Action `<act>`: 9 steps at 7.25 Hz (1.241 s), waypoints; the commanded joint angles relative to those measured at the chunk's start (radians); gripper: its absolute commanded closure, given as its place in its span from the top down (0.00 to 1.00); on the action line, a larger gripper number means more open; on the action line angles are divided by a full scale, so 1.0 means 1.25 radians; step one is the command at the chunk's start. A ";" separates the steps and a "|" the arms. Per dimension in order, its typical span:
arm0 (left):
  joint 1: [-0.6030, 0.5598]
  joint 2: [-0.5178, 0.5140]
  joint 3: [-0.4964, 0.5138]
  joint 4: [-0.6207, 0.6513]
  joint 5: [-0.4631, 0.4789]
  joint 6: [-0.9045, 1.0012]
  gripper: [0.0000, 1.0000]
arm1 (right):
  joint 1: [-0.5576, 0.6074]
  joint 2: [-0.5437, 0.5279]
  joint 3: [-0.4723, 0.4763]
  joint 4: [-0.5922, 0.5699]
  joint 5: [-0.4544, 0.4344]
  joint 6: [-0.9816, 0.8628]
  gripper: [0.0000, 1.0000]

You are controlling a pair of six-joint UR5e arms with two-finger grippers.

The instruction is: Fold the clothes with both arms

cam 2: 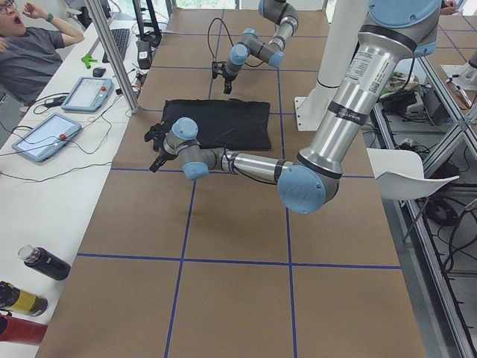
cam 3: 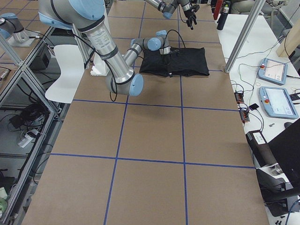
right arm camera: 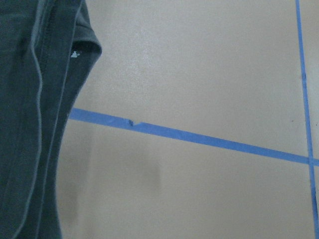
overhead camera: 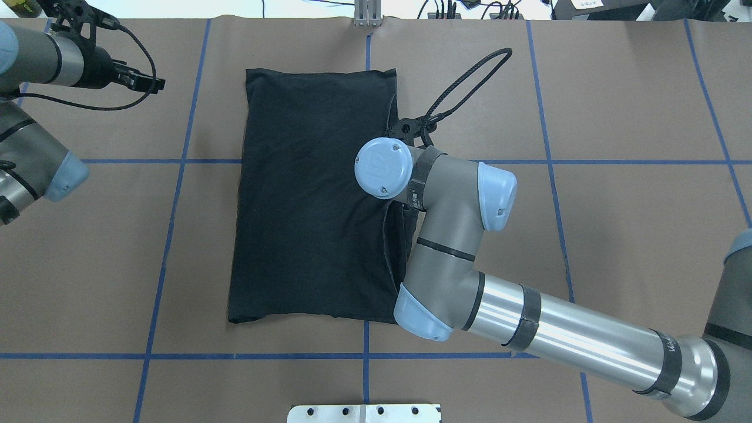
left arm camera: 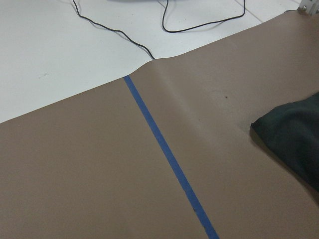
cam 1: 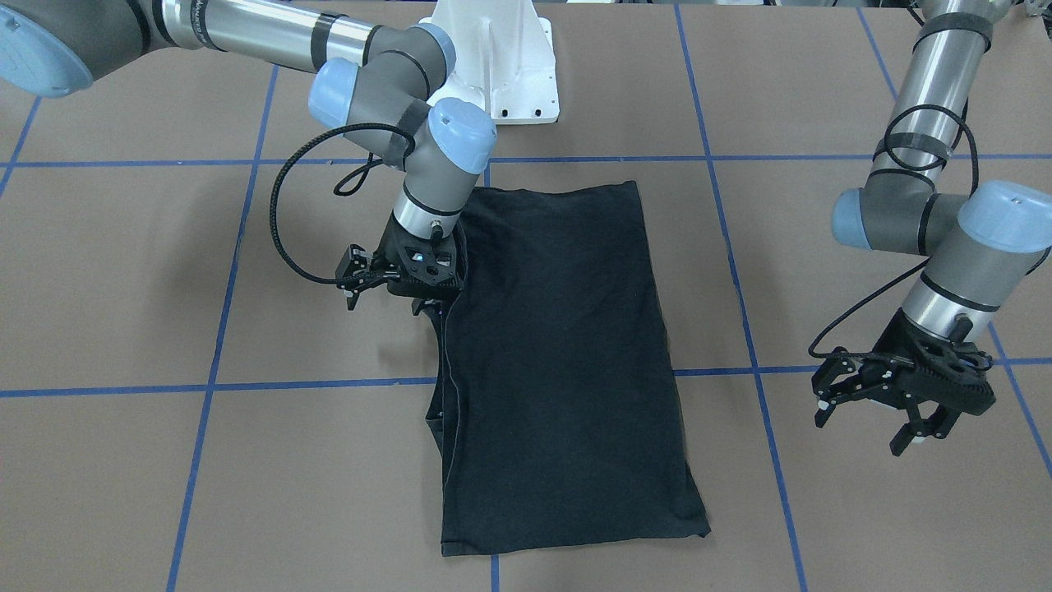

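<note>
T-shirt (cam 1: 559,353) lies flat on the table (cam 1: 164,288), folded to a long rectangle, plain black face up.

Right gripper (cam 1: 427,306) is down at the shirt's long layered edge, approx midway along it. Its fingers are spread, not pinching fabric. From this gripper the bulk of the shirt spreads away toward the left arm's side. The stacked hems run on past the gripper in both directions, toward the robot and toward the operators' end. Right wrist cam shows those hems and a sleeve opening filling the view's left, w/ bare table and a blue tape line (right arm camera: 199,137) beside them.

Left gripper (cam 1: 920,440) hangs above bare table, well apart from the shirt, fingers spread w/ nothing btwn them. The shirt sits off to its side, beyond a tape line. Left wrist cam catches only one rounded corner of the cloth at the view's right edge.

White pedestal (cam 1: 509,66) stands near the shirt's robot-side end, behind the right gripper.
</note>
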 commanded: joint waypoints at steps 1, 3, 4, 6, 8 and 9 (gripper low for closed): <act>0.000 0.000 0.000 0.000 0.000 0.000 1.00 | 0.000 0.015 0.024 0.052 0.033 0.039 1.00; 0.000 0.000 0.000 0.000 0.000 0.000 1.00 | -0.020 0.043 0.019 0.061 0.061 0.145 1.00; 0.000 0.000 0.000 0.000 0.000 0.000 1.00 | -0.053 0.043 0.015 0.062 0.060 0.186 1.00; 0.000 0.000 0.000 0.000 0.000 0.000 1.00 | -0.089 0.050 -0.007 0.062 0.057 0.230 1.00; 0.000 0.000 -0.001 0.000 0.000 0.000 1.00 | -0.095 0.060 -0.034 0.070 0.054 0.238 1.00; 0.000 0.000 -0.002 0.000 -0.002 0.000 1.00 | -0.097 0.054 -0.050 0.063 0.053 0.236 1.00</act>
